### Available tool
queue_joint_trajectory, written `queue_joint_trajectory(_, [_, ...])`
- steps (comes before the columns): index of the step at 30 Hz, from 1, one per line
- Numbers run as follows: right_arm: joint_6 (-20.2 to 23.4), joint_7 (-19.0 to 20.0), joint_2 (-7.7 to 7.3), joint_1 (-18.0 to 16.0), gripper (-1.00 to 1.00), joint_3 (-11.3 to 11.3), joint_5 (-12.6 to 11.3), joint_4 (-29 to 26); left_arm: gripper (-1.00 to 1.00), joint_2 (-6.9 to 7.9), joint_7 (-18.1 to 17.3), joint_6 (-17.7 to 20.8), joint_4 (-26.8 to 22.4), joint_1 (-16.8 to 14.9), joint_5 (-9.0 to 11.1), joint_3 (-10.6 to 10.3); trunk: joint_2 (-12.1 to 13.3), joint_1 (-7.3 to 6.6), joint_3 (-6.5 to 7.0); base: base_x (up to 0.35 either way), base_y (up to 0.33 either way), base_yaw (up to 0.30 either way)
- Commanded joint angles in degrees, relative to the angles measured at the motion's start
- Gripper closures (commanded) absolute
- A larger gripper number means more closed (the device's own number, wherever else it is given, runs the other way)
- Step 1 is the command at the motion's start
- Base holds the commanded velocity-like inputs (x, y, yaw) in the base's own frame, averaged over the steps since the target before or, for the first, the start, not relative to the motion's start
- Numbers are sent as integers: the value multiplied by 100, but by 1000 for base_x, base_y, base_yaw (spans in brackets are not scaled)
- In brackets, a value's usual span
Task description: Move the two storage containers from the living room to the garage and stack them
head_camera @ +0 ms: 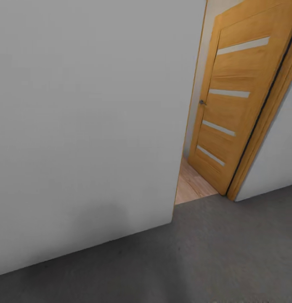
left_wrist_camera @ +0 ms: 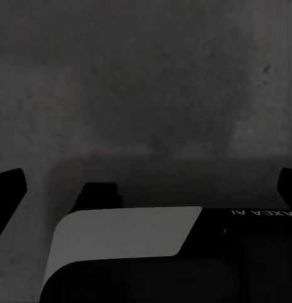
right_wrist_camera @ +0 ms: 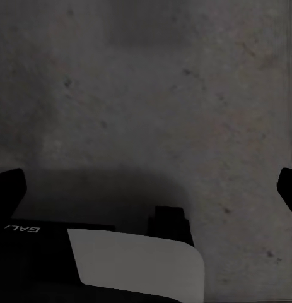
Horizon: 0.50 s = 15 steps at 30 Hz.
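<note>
The two storage containers are out of view. I face a pale grey garage wall [head_camera: 87, 126] above the dark grey speckled floor [head_camera: 205, 256]. In the left wrist view my left gripper [left_wrist_camera: 146, 189] hangs over this floor, its dark fingertips [left_wrist_camera: 8, 192] wide apart at the picture's edges with nothing between them. My right gripper [right_wrist_camera: 146, 186] is the same in the right wrist view: it is open over bare floor and its fingertips [right_wrist_camera: 287, 189] hold nothing.
An open wooden door [head_camera: 234, 101] with pale glass strips stands at the right, swung away from me. Through the gap a strip of light wood plank floor [head_camera: 191, 185] shows. The robot's black and white body parts [left_wrist_camera: 127, 243] lie under both grippers.
</note>
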Motion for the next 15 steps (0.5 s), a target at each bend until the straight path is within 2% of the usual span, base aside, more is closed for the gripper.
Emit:
queue_joint_trajectory(1, [34, 12, -3, -1, -100, 19, -2, -11, -100, 1, 25, -19, 3, -2, 58, -51, -3, 0, -5, 0, 0, -248])
queue_joint_trajectory(15, [34, 12, -4, -1, -100, 18, 1, -11, -100, 1, 25, -21, 3, -2, 57, -51, -3, 0, -5, 0, 0, -228])
